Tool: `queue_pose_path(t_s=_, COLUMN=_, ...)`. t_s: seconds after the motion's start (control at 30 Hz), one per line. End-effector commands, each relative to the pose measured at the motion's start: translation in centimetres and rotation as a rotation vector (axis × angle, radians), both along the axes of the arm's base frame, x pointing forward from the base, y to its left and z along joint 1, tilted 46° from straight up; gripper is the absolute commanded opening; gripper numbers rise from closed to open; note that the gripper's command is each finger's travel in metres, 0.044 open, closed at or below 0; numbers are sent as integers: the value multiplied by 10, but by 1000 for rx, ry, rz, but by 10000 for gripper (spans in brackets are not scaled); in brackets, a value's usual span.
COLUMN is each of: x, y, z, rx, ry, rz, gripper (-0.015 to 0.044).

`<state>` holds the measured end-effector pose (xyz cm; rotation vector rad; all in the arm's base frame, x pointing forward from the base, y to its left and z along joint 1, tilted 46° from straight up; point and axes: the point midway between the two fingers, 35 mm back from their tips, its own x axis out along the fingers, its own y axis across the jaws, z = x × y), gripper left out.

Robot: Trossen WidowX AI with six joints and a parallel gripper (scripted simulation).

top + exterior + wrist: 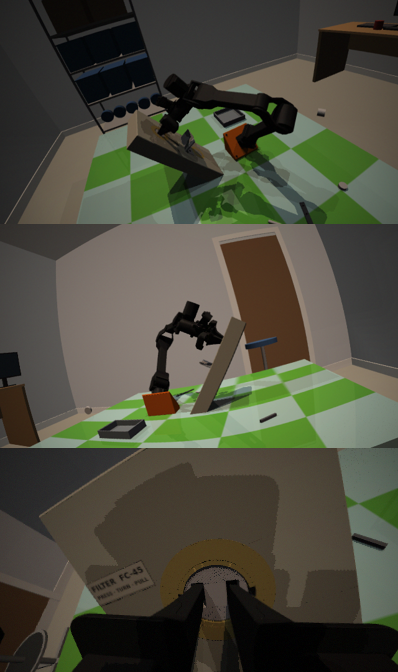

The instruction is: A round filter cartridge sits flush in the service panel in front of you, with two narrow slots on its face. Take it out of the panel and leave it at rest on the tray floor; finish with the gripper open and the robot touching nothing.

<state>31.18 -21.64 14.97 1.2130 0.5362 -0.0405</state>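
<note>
The round grey filter cartridge [216, 577] sits in the tilted service panel [320, 523] [174, 159] [222, 364], inside a yellow ring, beside a label reading "FILTER FC-45, PRESS TURN PULL". My gripper [215, 587] [160, 133] [222, 340] is at the panel's upper part, shut on the cartridge, with its two fingertips at the cartridge face. The fingertips hide the slots. The panel looks turned in the wrist view. The tray [229, 117] [114, 435], dark-walled with a grey floor, stands on the checkered mat beside the orange base, well away from the gripper.
A grey bracket-like part [187, 140] [205, 363] sticks out of the panel below the gripper. The orange arm base [233, 146] [161, 404] stands in front of the panel. A dark bar [268, 417] [369, 541] lies on the mat behind the panel.
</note>
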Motion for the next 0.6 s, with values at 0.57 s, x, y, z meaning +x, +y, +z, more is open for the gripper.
queue_pose_path(t_s=0.57, x=-1, y=0, z=0, rx=0, ry=1, rz=0, gripper=0)
